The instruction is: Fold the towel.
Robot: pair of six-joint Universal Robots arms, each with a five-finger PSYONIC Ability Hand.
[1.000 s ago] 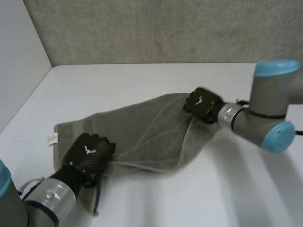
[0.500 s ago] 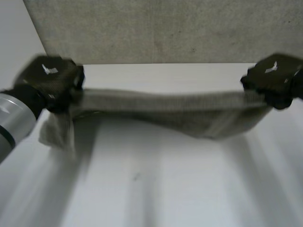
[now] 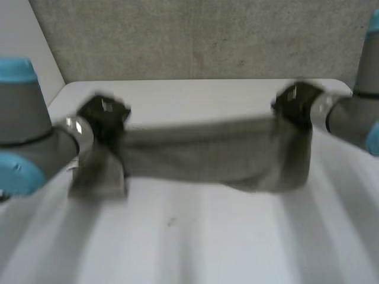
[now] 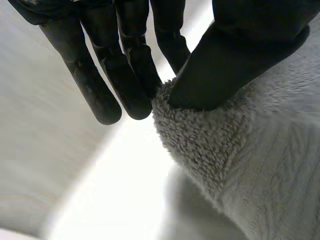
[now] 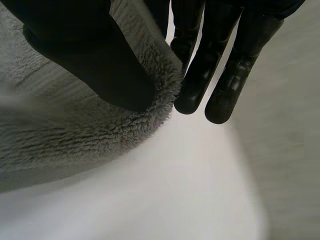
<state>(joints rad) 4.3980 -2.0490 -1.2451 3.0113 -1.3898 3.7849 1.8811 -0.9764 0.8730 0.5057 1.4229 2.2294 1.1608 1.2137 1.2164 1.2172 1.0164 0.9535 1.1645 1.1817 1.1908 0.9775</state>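
- The grey towel [image 3: 201, 157] hangs stretched between both hands over the white counter [image 3: 195, 236], with both ends drooping.
- The left hand [image 3: 103, 118] pinches one end's edge between thumb and fingers.
- The right hand [image 3: 296, 103] pinches the opposite end the same way.

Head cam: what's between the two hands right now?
The grey towel, stretched from the left hand to the right hand in the head view. Each hand pinches one end between thumb and fingers.
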